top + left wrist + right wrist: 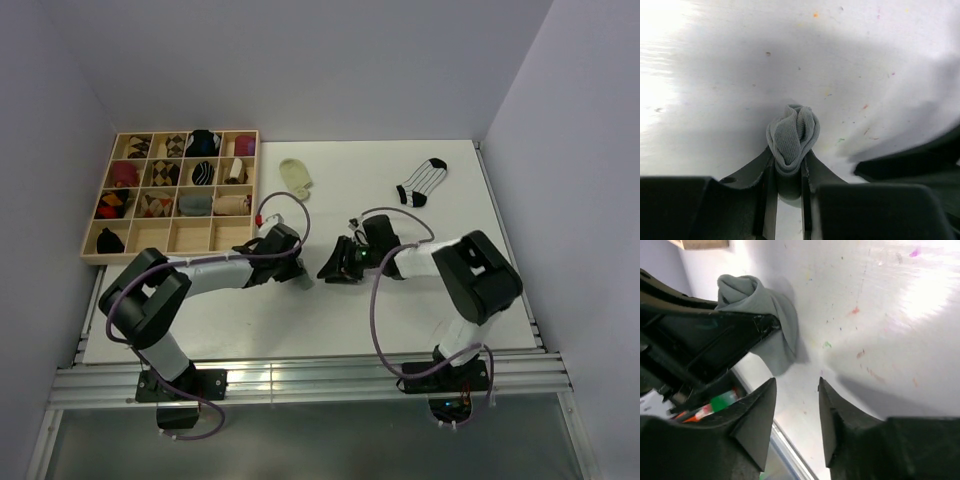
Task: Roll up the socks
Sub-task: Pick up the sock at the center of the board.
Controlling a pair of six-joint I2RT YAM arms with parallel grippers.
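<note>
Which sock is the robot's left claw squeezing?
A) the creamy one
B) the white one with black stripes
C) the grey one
C: the left wrist view shows the grey sock bunched up in the left gripper, while the cream sock and the striped sock lie untouched farther back.

Grey sock [792, 131] partly behind left hand [789, 161]

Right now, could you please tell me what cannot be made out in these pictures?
- Left wrist view: the lower end of the grey sock is hidden between the fingers of the left gripper.
- Top view: the left gripper covers most of that sock, so its roll cannot be judged.
- Right wrist view: the wooden tray is cut off by the top edge.
</note>
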